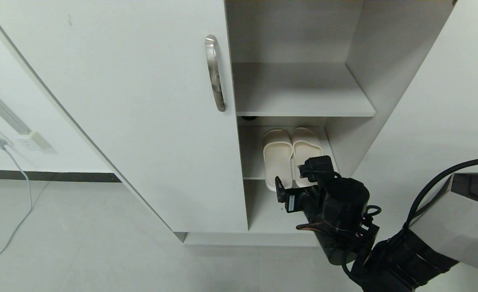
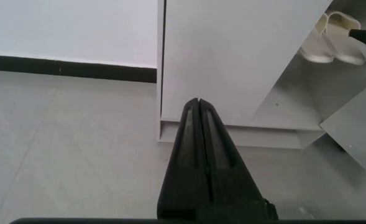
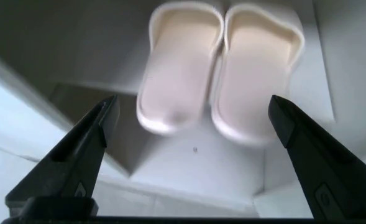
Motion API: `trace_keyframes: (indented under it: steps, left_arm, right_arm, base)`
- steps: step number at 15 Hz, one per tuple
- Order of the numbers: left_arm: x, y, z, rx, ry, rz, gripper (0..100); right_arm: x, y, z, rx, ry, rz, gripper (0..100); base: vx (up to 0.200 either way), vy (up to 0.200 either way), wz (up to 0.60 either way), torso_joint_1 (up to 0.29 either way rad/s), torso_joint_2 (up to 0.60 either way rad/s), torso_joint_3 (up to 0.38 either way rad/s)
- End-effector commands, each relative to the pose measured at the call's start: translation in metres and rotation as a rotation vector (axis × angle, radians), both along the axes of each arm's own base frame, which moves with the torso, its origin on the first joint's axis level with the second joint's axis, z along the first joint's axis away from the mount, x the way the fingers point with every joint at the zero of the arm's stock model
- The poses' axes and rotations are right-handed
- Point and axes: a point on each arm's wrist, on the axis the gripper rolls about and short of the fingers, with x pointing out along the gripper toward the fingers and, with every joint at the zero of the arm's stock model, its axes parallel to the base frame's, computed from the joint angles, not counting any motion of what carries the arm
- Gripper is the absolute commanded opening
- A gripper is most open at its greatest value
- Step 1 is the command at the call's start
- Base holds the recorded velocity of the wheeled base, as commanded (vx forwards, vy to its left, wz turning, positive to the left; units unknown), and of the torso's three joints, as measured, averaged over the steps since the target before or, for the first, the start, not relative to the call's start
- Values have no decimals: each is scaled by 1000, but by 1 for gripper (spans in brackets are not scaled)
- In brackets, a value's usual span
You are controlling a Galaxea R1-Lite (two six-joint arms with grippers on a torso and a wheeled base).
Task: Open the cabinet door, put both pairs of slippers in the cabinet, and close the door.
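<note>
Overhanging the near edge of the shelf, the slippers could tip off if the spread right jaws catch them; left jaws are pressed together.

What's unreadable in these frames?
- Space behind the closed door, head view: hidden by the door itself.
- Near ends of the slippers, head view: partly covered by the right gripper.
- Bottom shelf, right part, head view: behind the right arm.
- Open door, head view: cut off by the frame's right edge.

You see the cabinet from above through the head camera; the right wrist sits close to the slippers — the left wrist, low and farther off, shares them.
</note>
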Motion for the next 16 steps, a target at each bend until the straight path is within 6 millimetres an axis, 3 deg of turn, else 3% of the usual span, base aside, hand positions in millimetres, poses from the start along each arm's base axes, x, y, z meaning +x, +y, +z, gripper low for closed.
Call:
trace_keyframes:
  steps: [1,7,16]
  left_arm:
    - [0,0,0,-1,1,1,0]
    - [0,0,0,-2,1,2,0]
    - [0,0,0,2,1,-1,0]
  right_arm:
    - [-4,-1,3,6,-6,6,100]
    - [-5,0,2,4,-4,9,100]
    - [-6,-1,1,5,-6,9,100]
  base:
    - [-200,0,0,2,-2,-2]
    - [-200,0,0,3,0,4]
    - [0,0,0,0,0,0]
